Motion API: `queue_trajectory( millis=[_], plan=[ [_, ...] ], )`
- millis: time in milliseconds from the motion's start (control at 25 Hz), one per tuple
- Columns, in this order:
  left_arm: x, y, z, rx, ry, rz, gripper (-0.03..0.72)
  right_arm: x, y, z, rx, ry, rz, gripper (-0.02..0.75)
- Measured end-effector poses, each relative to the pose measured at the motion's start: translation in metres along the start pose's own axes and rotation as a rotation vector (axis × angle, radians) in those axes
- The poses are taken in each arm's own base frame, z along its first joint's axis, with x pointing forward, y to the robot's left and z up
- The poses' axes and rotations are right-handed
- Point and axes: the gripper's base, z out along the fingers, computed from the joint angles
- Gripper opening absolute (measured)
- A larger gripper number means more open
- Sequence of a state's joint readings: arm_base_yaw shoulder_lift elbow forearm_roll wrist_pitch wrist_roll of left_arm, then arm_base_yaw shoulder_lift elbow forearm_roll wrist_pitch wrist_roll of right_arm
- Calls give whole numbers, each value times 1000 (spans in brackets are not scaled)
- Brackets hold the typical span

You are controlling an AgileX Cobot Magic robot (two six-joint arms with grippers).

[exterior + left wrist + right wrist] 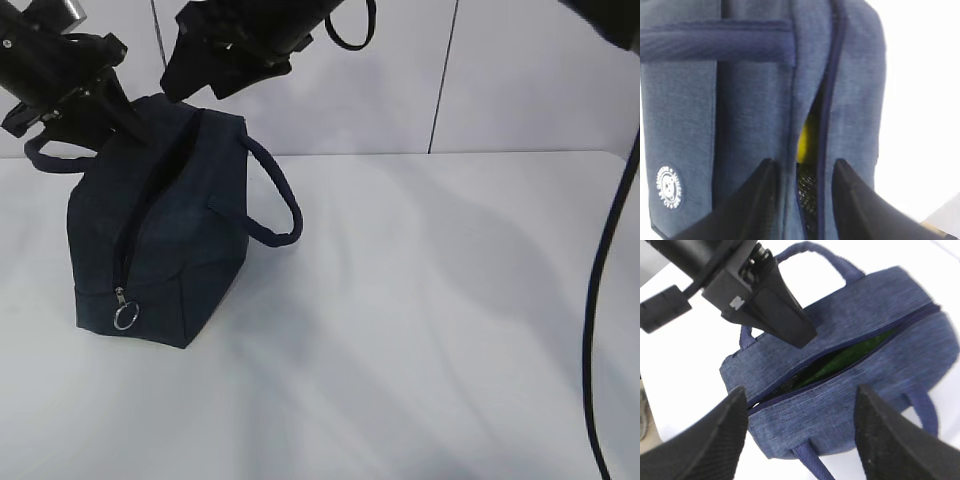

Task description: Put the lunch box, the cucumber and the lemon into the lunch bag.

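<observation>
Stands at the left of the exterior frame on the white table (420, 330): the lunch bag (165, 240), boxy, navy fabric, zipper parted along its top, silver ring pull (125, 316) hanging low at the near end. Soft and light by the look of it, walls likely to sag or fold if pinched; best taken by a loop handle (280, 200) or by the stiffer zipper edge. Inside, through the slit, a patch of yellow at mid-frame in the left wrist view, probably the lemon (807, 140); in the right wrist view a green strip, probably the cucumber (850, 357). No sign of the lunch box; possibly deeper in. Left gripper (802, 200) at the bottom of its view, fingers parted astride the zipper edge, pinching nothing. Right gripper (802, 435) spread wide above the bag, empty.
</observation>
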State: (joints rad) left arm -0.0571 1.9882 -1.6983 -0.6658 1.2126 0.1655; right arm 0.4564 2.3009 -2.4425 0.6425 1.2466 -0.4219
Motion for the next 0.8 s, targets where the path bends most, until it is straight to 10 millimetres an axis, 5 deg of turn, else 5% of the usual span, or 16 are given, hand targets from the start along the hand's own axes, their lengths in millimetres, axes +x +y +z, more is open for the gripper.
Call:
queue_trajectory(
  millis=[360, 800],
  plan=[
    [6, -15, -23, -1, -46, 40, 272, -7, 24, -45, 77, -23, -24, 482],
    [25, -37, -75, -133, -140, 159, 269, 39, 36, -60, 114, 142, 117, 482]
  ],
)
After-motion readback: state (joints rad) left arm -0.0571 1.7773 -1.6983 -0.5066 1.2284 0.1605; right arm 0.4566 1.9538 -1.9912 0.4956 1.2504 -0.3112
